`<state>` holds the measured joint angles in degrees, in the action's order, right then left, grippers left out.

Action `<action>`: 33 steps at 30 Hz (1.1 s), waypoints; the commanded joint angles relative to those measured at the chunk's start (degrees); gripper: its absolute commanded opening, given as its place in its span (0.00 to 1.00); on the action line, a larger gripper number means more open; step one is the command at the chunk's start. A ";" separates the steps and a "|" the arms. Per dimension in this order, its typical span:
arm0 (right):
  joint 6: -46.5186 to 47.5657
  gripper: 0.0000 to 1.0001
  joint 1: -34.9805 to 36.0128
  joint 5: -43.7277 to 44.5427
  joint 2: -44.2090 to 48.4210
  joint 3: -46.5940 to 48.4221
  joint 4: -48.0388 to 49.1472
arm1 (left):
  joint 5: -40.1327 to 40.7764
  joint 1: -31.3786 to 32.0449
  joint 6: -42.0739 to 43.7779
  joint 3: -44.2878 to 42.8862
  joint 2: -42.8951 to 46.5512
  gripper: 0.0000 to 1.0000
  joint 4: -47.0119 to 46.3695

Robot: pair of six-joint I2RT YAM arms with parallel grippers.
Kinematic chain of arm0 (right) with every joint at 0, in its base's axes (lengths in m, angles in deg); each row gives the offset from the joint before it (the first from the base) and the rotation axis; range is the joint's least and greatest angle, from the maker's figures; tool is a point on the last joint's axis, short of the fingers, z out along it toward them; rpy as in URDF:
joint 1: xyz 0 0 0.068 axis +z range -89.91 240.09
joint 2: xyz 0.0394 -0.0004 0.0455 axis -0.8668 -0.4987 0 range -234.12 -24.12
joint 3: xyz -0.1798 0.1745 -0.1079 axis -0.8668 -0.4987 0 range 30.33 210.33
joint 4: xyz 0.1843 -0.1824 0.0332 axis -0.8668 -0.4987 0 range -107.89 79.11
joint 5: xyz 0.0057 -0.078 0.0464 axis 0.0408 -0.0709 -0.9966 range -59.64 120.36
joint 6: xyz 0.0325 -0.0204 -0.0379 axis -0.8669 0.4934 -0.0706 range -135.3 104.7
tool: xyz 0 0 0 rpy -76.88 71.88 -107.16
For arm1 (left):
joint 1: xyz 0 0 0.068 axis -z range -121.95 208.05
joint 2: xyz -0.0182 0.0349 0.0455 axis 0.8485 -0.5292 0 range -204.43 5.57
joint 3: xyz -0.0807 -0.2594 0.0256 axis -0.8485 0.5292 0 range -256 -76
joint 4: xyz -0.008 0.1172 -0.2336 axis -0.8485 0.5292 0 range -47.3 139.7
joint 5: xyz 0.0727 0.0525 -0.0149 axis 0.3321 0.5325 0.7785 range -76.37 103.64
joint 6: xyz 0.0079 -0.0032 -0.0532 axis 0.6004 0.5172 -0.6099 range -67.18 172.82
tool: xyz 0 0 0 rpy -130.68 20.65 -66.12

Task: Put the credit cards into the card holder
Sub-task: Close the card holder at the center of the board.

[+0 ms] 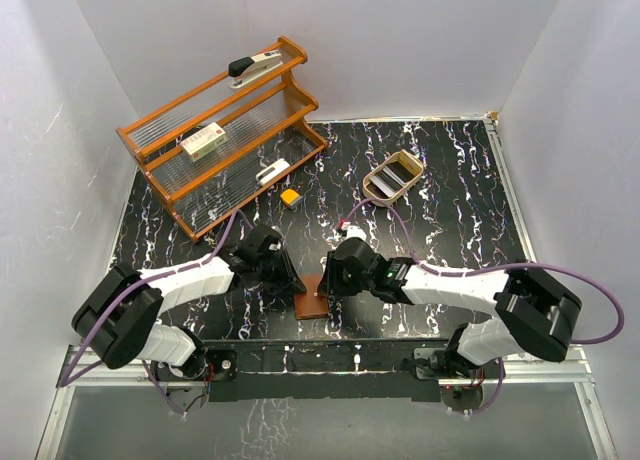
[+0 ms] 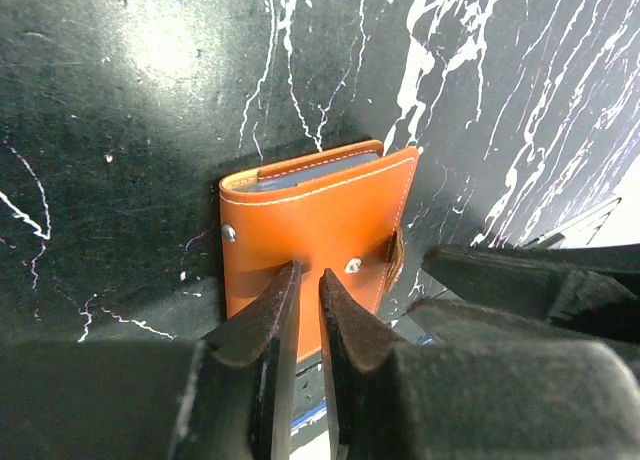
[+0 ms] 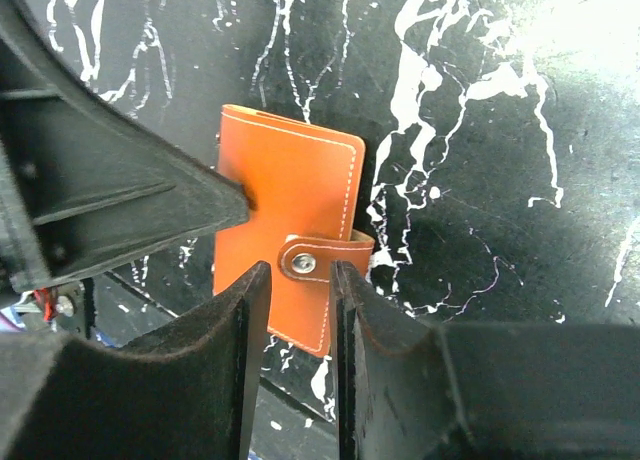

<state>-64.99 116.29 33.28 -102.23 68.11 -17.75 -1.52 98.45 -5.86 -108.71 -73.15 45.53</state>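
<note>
The card holder (image 1: 312,302) is a reddish-brown leather wallet lying folded on the black marbled table near its front edge, between my two grippers. Its tab (image 3: 318,260) is snapped shut across the open side. In the left wrist view a grey-blue edge of the plastic sleeves (image 2: 318,172) shows inside the fold of the card holder (image 2: 320,230). My left gripper (image 2: 308,272) hovers over the wallet's left edge, jaws a narrow gap apart and nothing between them. My right gripper (image 3: 300,268) stands slightly open just over the tab's snap, holding nothing.
A wooden rack (image 1: 300,115) stands at the back left with a stapler (image 1: 255,65), a small box (image 1: 203,140) and a white item (image 1: 272,170). A yellow block (image 1: 291,196) lies in front of it. An oval wooden tray (image 1: 368,185) sits right of centre.
</note>
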 commanded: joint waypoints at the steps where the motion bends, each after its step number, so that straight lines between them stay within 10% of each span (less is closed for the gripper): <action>1: 0.14 0.27 0.13 0.64 -2.02 1.53 2.60 | -0.46 0.28 1.08 1.59 0.58 0.12 -1.55; 33: 2.52 0.21 0.13 -5.26 -7.71 4.43 2.27 | -0.12 0.26 -1.15 5.82 1.29 0.13 -3.21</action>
<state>-61.87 116.23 28.47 -109.05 70.88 -16.92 -1.87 98.36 -7.04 -104.56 -71.79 39.13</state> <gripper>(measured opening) 0.212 0.130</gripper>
